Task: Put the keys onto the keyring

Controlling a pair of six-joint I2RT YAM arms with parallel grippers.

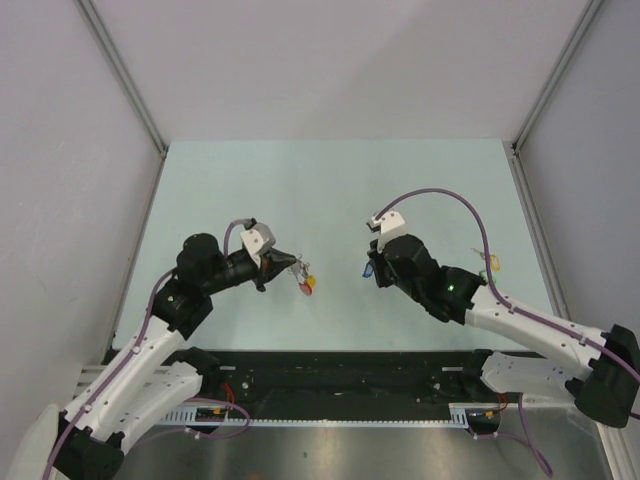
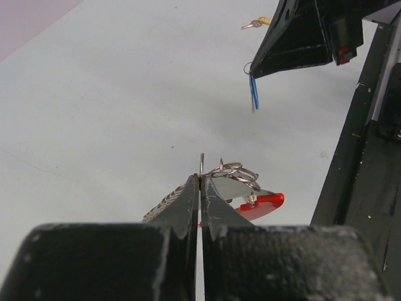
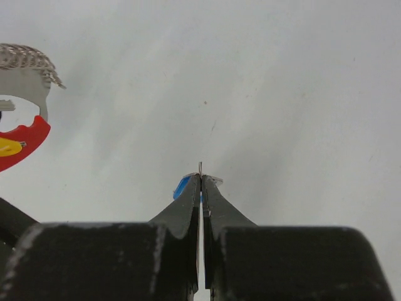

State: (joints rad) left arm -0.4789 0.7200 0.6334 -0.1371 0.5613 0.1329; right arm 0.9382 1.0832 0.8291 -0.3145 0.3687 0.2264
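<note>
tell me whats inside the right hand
The shut right hand pinches a blue key. Blue shows at the left of the pinch, and a bit of metal at the right. Most of the key hangs in the open below the fingertips.

This is a robot lab cell. A pale-green table (image 1: 330,180) is boxed in by plain grey panels (image 1: 60,150) on aluminium posts (image 1: 125,75). A left arm (image 1: 150,340) and a right arm (image 1: 520,325) are bolted at its near edge, above a slotted cable duct (image 1: 350,421). Purple cables (image 1: 440,193) loop along the arms.
</note>
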